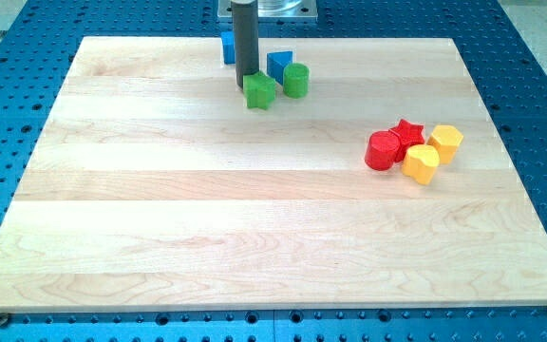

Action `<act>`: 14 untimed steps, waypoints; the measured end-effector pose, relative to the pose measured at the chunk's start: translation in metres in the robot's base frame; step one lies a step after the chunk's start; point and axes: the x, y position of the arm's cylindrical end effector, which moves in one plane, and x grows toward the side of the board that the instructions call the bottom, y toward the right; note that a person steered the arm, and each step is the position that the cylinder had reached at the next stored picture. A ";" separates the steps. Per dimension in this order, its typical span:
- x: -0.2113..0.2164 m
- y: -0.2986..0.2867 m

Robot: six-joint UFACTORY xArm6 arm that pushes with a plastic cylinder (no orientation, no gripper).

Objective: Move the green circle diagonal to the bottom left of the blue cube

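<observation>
Bright even overhead light, sharp focus throughout, faint soft shadows beneath the blocks, mild sheen on the wooden board (254, 237)

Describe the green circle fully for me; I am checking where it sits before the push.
The green circle is a short, solid green cylinder with a flat round top, standing upright on the pale wooden board near the view's top. A blue triangular block touches it on its upper left; a green block of unclear shape sits close to its lower left. My tip rests beside that green block, not on the circle.
</observation>
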 end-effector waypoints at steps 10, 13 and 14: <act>-0.011 -0.051; -0.012 -0.005; 0.000 -0.018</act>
